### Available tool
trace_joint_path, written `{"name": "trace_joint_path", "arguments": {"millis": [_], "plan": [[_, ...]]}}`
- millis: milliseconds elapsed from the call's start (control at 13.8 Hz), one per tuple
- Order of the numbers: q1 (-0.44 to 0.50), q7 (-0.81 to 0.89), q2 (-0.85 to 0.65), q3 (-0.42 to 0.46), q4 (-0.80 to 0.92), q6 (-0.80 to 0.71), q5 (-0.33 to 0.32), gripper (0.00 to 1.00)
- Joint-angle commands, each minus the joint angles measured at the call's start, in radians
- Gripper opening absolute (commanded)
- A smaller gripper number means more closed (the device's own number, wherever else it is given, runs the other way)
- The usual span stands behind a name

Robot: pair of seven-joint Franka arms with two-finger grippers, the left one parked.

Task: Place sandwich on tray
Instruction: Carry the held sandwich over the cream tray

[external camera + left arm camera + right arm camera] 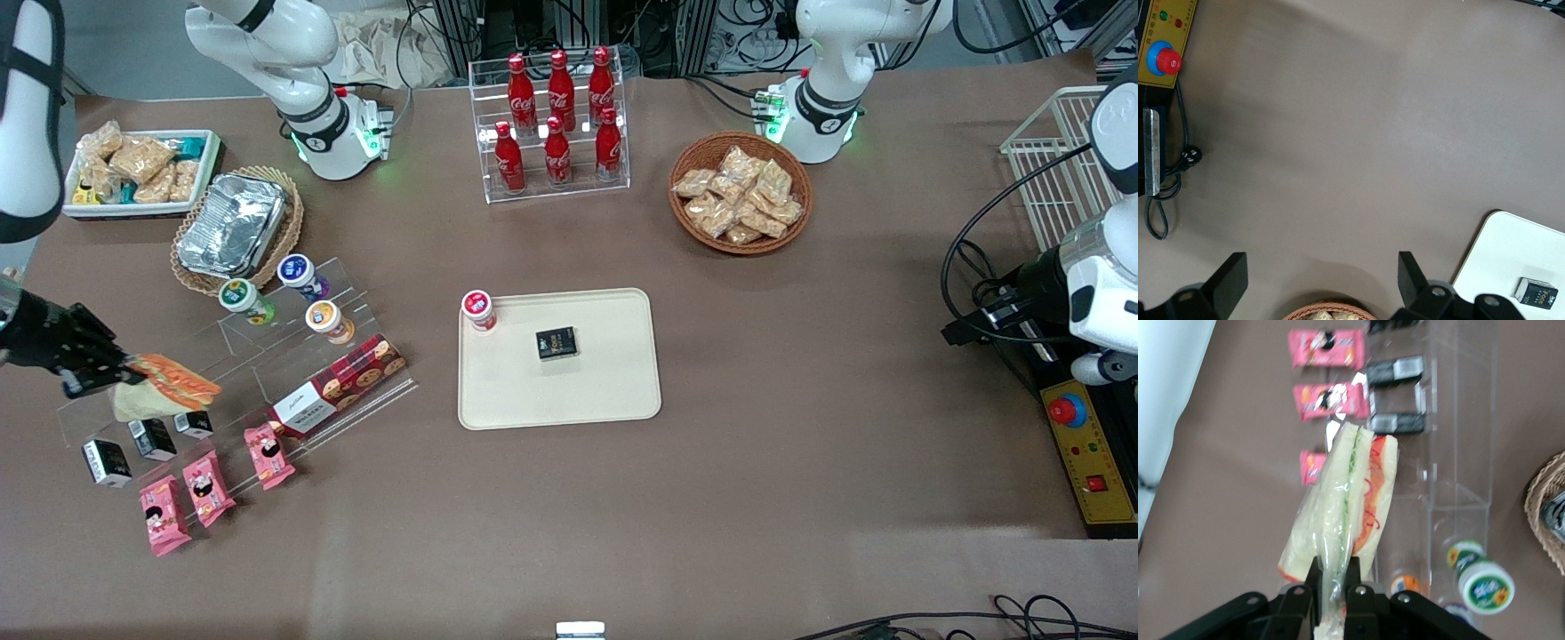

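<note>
The sandwich hangs in my gripper above the clear acrylic stand near the table edge at the working arm's end. The wrist view shows the sandwich edge-on, pale bread with a green and an orange-red layer, and the fingers pinched nearly closed on a fold of its clear wrap.

Under and beside the sandwich I see three small black boxes on the stand's middle step, nearer the front camera. Three pink snack packets lie on the lowest step, jutting over its front edge. Three round-lidded cups stand on the upper steps, and a red biscuit box lies across a lower one.

The tray sits near the table's middle, well apart from the sandwich, toward the parked arm's end. On it I see a red-lidded cup at one corner and a black box near its centre. The stand with its biscuit box and cups lies between the gripper and the tray.

Farther from the front camera are a foil container in a wicker basket, a white bin of snacks, a clear rack of red bottles and a round basket of snack bags.
</note>
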Motion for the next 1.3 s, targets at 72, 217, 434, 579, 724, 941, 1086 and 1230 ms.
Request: {"name": "trace_joint_path", "arguments": {"millis": [72, 217, 434, 579, 724, 941, 1086, 1230], "plan": [[0.092, 0.003, 0.0, -0.006, 0.03, -0.055, 0.128, 0.19], [0.177, 0.058, 0.009, -0.006, 0.028, -0.052, 0.127, 0.19], [0.311, 0.153, 0.043, -0.008, 0.028, -0.007, 0.122, 0.19], [0.404, 0.207, 0.075, -0.008, 0.028, 0.06, 0.107, 0.19], [0.487, 0.344, 0.119, -0.008, 0.028, 0.126, 0.077, 0.19], [0.586, 0.501, 0.193, -0.008, 0.028, 0.212, 0.033, 0.19], [0.636, 0.569, 0.25, -0.008, 0.028, 0.296, 0.032, 0.19], [0.678, 0.615, 0.303, -0.008, 0.028, 0.358, 0.032, 0.19]]}}
